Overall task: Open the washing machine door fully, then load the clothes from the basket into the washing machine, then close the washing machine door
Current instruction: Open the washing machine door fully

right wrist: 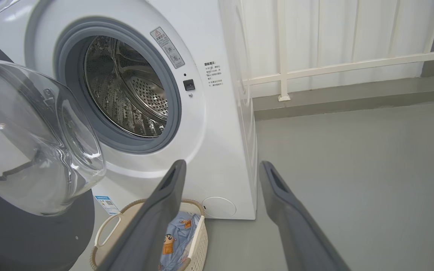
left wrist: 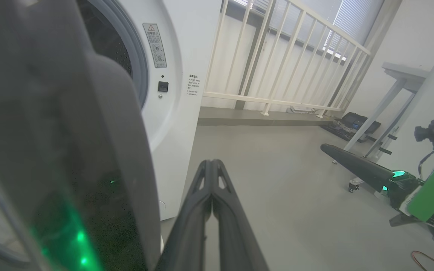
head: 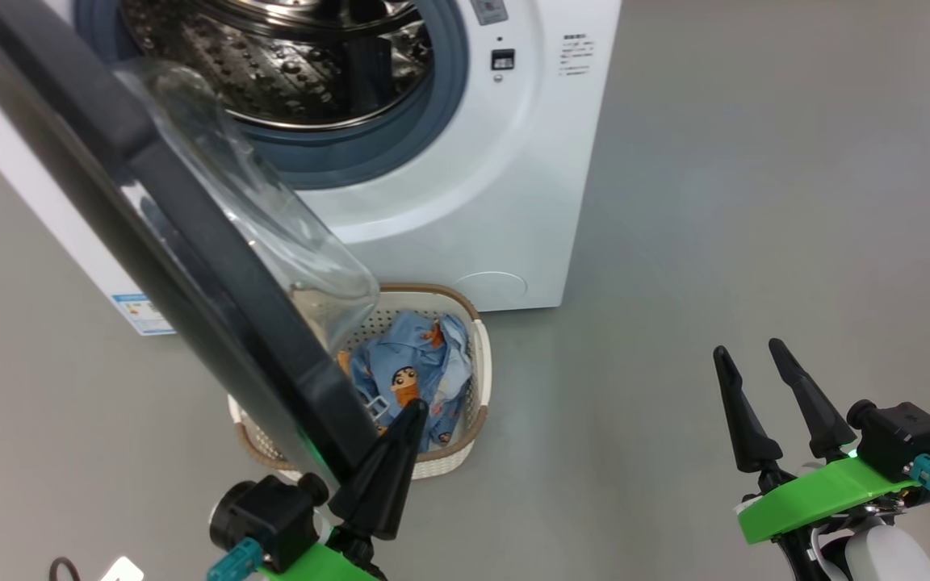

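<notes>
The washing machine door [head: 190,242] stood part-open from the washing machine [head: 465,177], its black edge slanting down over the basket [head: 477,379] of clothes [head: 408,363] in front. My left claw [head: 412,407], pinched shut and empty, sat just beside that edge. The right claw [head: 750,349], spread wide and empty, hung well off to the machine's right.

White washing machine [head: 465,194], blue clothes [head: 412,355] (cartoon print)

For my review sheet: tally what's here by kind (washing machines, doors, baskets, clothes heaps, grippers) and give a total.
washing machine: 1
washing machine door: 1
basket: 1
clothes: 1 heap, pieces not countable
grippers: 2, left gripper and right gripper
Total: 6
</notes>
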